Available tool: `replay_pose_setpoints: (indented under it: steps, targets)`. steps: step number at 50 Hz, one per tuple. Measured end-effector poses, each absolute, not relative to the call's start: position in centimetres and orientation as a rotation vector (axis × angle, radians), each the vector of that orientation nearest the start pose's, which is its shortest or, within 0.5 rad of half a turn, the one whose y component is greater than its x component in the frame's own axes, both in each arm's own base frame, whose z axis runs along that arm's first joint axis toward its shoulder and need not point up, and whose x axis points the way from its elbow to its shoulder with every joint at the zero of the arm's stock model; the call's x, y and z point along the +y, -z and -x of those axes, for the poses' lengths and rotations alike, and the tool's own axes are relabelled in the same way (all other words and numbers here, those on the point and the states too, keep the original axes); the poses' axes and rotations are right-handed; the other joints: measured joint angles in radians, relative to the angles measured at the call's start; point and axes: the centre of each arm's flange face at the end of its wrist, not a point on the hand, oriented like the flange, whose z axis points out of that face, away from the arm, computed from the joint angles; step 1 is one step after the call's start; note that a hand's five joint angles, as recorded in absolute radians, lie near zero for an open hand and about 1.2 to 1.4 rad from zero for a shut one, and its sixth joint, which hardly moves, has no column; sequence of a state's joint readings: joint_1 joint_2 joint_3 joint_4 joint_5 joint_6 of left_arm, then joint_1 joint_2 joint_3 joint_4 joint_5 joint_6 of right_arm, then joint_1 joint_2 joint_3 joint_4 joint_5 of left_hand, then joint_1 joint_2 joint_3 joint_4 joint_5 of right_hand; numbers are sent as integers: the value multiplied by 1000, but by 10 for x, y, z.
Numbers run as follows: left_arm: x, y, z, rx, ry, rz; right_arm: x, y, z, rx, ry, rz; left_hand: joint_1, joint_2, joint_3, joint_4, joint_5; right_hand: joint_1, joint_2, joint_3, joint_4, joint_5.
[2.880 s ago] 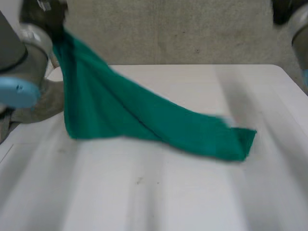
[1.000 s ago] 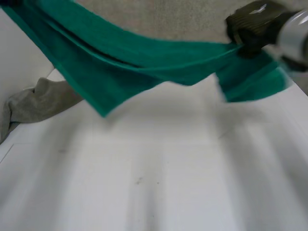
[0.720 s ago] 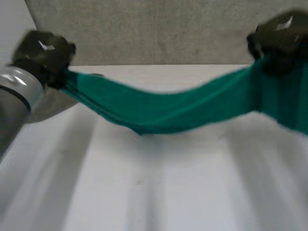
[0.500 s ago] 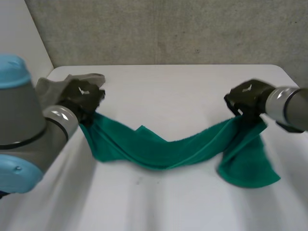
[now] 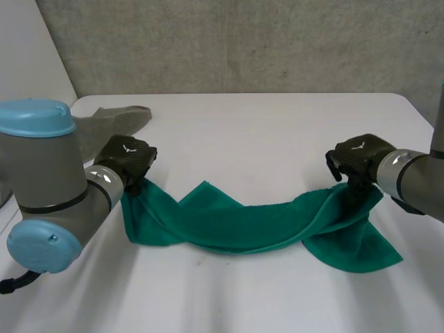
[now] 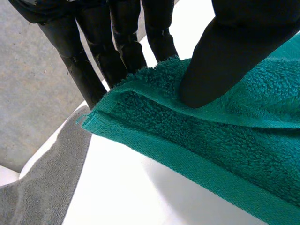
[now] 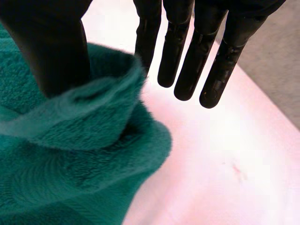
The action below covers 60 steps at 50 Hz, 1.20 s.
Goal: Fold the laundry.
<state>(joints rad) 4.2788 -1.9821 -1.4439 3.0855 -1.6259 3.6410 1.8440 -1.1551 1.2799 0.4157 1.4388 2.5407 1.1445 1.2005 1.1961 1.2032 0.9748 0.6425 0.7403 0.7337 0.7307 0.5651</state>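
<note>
A green towel lies twisted across the white table between my two hands. My left hand is at the towel's left end. In its wrist view the thumb presses the folded towel edge against the fingers, so it pinches the cloth. My right hand hovers at the towel's right end. There its fingers stand straight and apart from the bunched towel, which lies by the thumb.
A grey cloth lies crumpled at the table's back left, just behind my left hand, and is also seen as grey cloth in the left wrist view. Bare table spreads in front of the towel. A wall runs behind the table.
Both hands have swung the towel down from the air onto the table. The right hand's fingers have come away from the towel's end; the left still pinches its end.
</note>
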Motion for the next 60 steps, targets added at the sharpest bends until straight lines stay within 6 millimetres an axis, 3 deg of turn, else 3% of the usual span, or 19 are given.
replay_pose_setpoints:
  steps: [7,12,23,29,33,37,40,44,46,47,49,51,55,60]
  targets:
    - [-271,-210,265,2242,1781,-1075,-283,-245,-224,2489,1658,1267,0,0,0,0,0,0,0,0,0,0]
    - [-270,-211,264,2240,1785,-1074,-274,-247,-221,2495,1667,1284,0,0,0,0,0,0,0,0,0,0]
    - [-268,-212,265,2242,1787,-1079,-263,-223,-216,2500,1692,1299,0,0,0,0,0,16,19,32,34,28]
    - [-268,-212,265,2241,1788,-1077,-264,-208,-216,2506,1672,1294,0,0,0,0,0,328,401,404,409,378]
    - [-267,-217,264,2232,1801,-1066,-265,-209,-217,2494,1695,1288,0,0,0,0,0,350,435,440,445,416]
    - [-266,-232,261,2199,1847,-1039,-266,-231,-217,2442,1815,1273,0,0,0,0,0,351,437,448,458,427]
    - [-263,-256,256,2141,1924,-997,-264,-270,-214,2355,1995,1260,0,0,0,0,0,351,437,448,458,427]
    - [-257,-292,246,2046,2033,-925,-253,-320,-210,2247,2190,1273,0,0,0,0,0,351,437,448,458,427]
    - [-252,-321,235,1965,2114,-857,-241,-352,-206,2187,2292,1297,0,0,0,0,0,351,437,448,458,427]
    - [-252,-321,235,1965,2114,-857,-241,-352,-206,2187,2292,1297,0,0,0,0,0,351,437,448,458,427]
    - [-242,-352,222,1871,2194,-782,-225,-382,-202,2138,2368,1326,0,0,0,0,0,351,437,448,458,427]
    - [-234,-369,215,1822,2231,-746,-217,-396,-200,2120,2390,1343,0,0,0,0,0,351,437,448,458,427]
    - [-223,-382,207,1790,2250,-724,-210,-407,-199,2129,2369,1373,0,0,0,0,0,351,437,448,461,427]
    - [-222,-379,207,1815,2227,-738,-220,-395,-202,2189,2263,1432,0,0,0,0,0,351,437,448,461,427]
